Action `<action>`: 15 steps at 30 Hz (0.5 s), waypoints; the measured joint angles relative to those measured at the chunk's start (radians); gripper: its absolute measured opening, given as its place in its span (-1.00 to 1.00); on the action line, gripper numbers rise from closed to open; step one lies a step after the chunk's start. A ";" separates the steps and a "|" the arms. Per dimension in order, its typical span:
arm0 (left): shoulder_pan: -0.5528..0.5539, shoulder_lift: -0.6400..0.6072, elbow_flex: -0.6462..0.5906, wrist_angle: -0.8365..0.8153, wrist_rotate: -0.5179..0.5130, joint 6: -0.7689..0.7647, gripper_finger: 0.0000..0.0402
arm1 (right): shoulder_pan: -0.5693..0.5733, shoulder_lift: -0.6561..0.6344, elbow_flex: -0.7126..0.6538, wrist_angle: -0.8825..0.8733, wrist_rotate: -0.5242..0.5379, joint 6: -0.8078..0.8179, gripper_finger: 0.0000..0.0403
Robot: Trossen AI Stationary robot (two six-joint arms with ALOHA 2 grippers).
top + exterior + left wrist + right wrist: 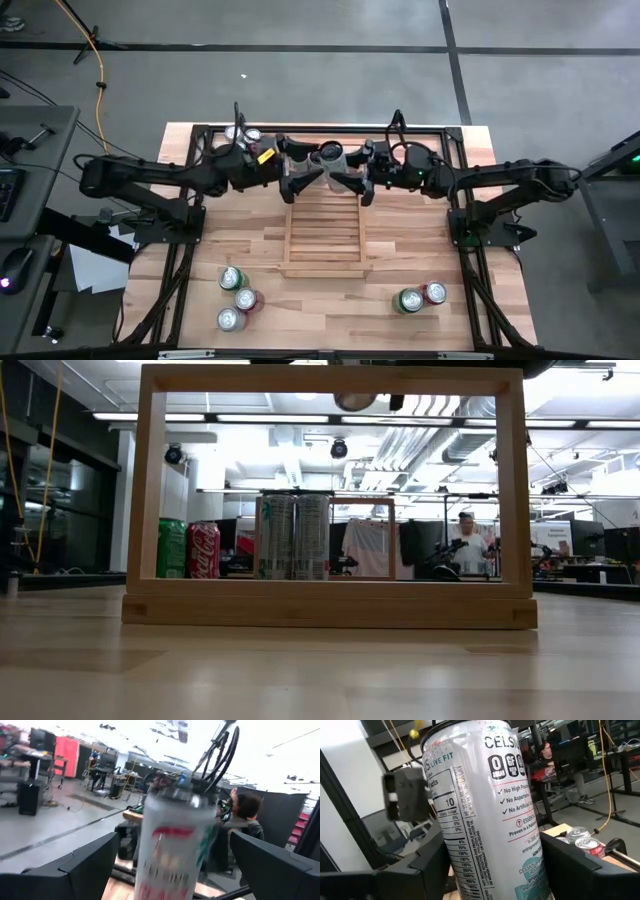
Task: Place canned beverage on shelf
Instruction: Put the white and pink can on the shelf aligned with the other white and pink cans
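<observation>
A tall silver can [487, 810] is held upright in the air above the far end of the shelf [322, 235], and in the right wrist view it fills the space between that arm's two dark fingers [580, 865], its printed label facing the camera. The fingers sit close on both sides of the can's lower body, so the right gripper [352, 183] clasps it. In the low view two silver cans [293, 536] stand side by side, touching or nearly so, framed by the shelf's near end bar.

The can in the right gripper also appears in the left wrist view, blurred, upright and centred between the left arm's fingers [87, 862], which stand wide apart with clear space on each side of it. The left gripper [303, 183] is therefore spread open around that can without gripping it. From above, both grippers meet over the shelf's far end, the left coming in from its own side and the right from the opposite side.

Farther out, on the wood-plank tabletop [320, 310], three cans [236, 298] cluster near the front on the left side, and two cans [420, 297] lie together on the right. In the low view a green can [171, 548] and a red can [204, 549] stand beside each other behind the shelf frame. A person [466, 542] is in the room beyond.
</observation>
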 joint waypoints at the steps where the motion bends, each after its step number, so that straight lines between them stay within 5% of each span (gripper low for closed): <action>1: 0.002 0.014 0.017 -0.001 0.015 0.012 0.87 | 0.000 0.003 0.000 0.002 0.000 0.000 0.25; 15: 0.014 0.124 0.149 -0.024 0.056 0.094 0.74 | 0.013 0.005 0.000 0.009 -0.048 0.021 0.25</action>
